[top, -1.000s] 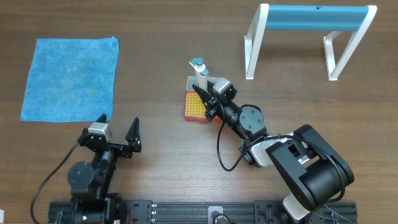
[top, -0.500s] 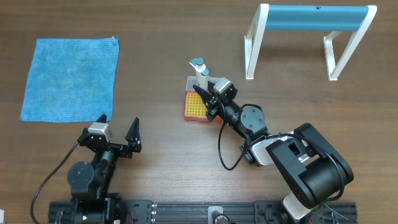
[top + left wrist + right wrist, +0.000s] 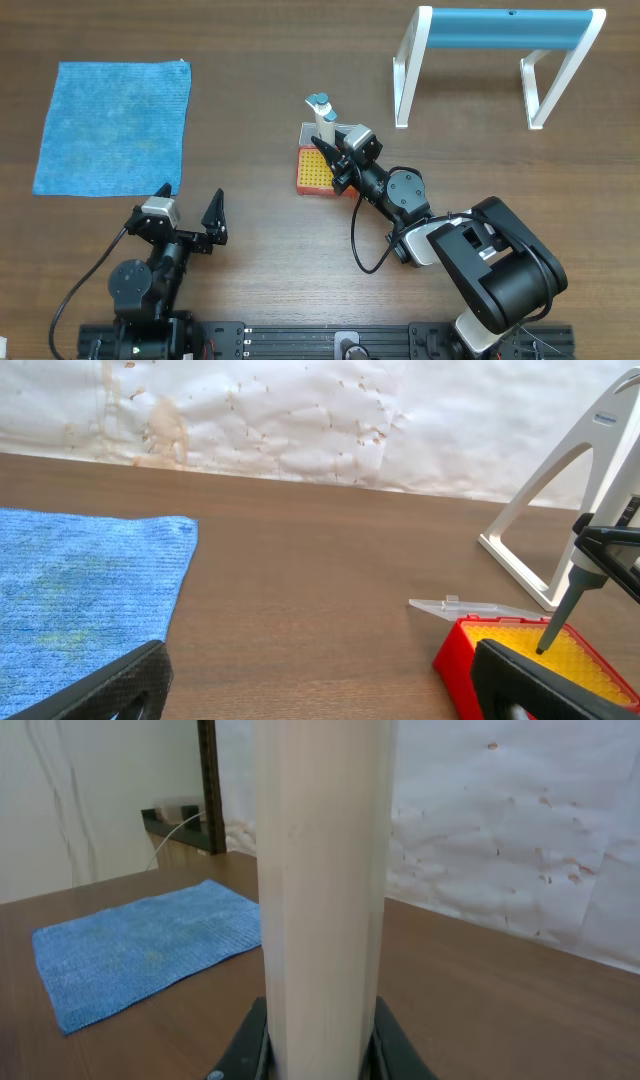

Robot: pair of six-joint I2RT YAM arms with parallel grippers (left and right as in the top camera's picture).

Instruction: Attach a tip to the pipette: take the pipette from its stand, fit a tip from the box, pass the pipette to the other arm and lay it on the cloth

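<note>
The right gripper (image 3: 331,165) is clamped on a white plastic pipette with a blue cap (image 3: 322,112), holding it roughly upright over the red tip box with its yellow rack (image 3: 310,172). From the left arm's camera the pipette's grey lower end (image 3: 560,615) slants down and meets the top of the yellow rack, with the box's clear lid (image 3: 468,607) folded out flat on the table behind it. In the right wrist camera the pipette's pale barrel (image 3: 320,890) stands between the two black fingers (image 3: 252,1042), which press on it from both sides.

The left gripper (image 3: 191,200) is held up above the table near its own base, spread wide with nothing between its fingers (image 3: 115,688), well apart from the box. The square blue woven cloth (image 3: 112,128) lies flat on the brown wooden table (image 3: 260,60) over by the left arm, bare. The white-legged stand with the blue top bar (image 3: 505,30) is off at the far right.
</note>
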